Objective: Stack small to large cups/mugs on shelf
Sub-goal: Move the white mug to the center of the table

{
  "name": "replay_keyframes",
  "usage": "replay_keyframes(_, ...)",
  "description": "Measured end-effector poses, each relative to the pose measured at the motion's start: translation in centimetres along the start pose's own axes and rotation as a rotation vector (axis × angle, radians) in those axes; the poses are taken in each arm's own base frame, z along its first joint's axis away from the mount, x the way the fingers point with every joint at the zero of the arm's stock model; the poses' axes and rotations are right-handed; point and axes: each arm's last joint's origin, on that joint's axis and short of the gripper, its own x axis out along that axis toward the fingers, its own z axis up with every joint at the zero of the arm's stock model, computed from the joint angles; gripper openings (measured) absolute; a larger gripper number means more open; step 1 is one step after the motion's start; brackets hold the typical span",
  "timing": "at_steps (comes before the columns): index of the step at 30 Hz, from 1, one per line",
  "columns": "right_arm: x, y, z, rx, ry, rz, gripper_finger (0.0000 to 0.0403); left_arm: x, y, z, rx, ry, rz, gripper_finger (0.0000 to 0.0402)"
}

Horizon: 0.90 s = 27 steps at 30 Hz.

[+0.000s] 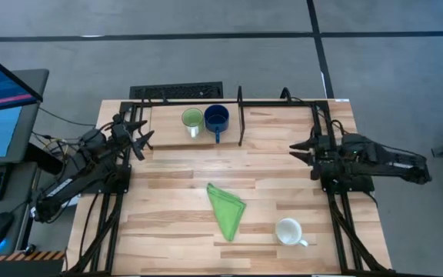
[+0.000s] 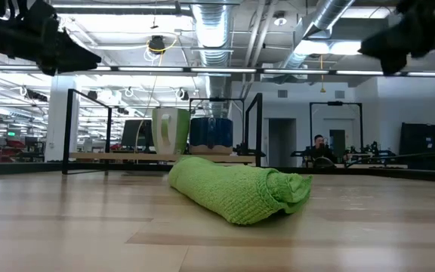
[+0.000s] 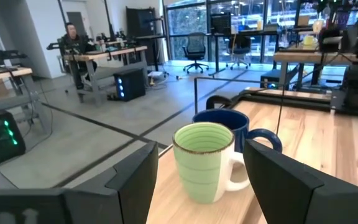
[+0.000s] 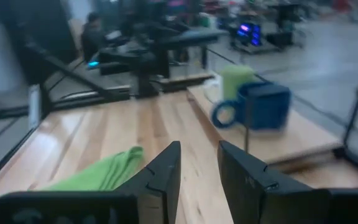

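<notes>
Two unmarked mugs (image 1: 204,120) on shelf (image 1: 241,104)

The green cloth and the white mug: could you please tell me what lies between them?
Nothing: in the high view only bare tabletop separates the green cloth from the white mug.

The wooden table (image 1: 168,192) carried a folded green cloth (image 1: 226,209), a white mug (image 1: 289,231) near its front edge, and the shelf (image 1: 177,132) at the back, where the green mug (image 1: 192,120) and blue mug (image 1: 216,118) stood touching.
</notes>
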Motion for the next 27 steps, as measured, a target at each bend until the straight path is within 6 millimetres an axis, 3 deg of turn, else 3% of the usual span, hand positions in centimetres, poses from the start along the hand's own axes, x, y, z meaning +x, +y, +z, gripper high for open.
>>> replay_keyframes(5,-0.2,0.9,3.8,-0.090,0.093,0.082,0.0127,0.0,0.0,-0.1,0.004,0.011,0.000,0.0229)
replay_keyframes(10,1.2,1.9,7.2,-0.116,0.289,0.126,0.0127,0.0,0.0,-0.3,0.004,0.032,0.000,0.0229)
replay_keyframes(18,3.8,4.4,12.3,0.071,0.507,0.251,0.0127,0.0,0.0,-0.6,0.004,0.065,0.000,0.0229)
replay_keyframes(23,5.6,6.3,14.4,0.158,0.534,0.364,0.0127,0.0,0.0,-0.6,0.004,0.065,-0.001,0.0229)
replay_keyframes(27,6.8,7.6,14.8,0.152,0.560,0.418,0.0127,0.0,0.0,-0.6,0.005,0.069,-0.001,0.0229)
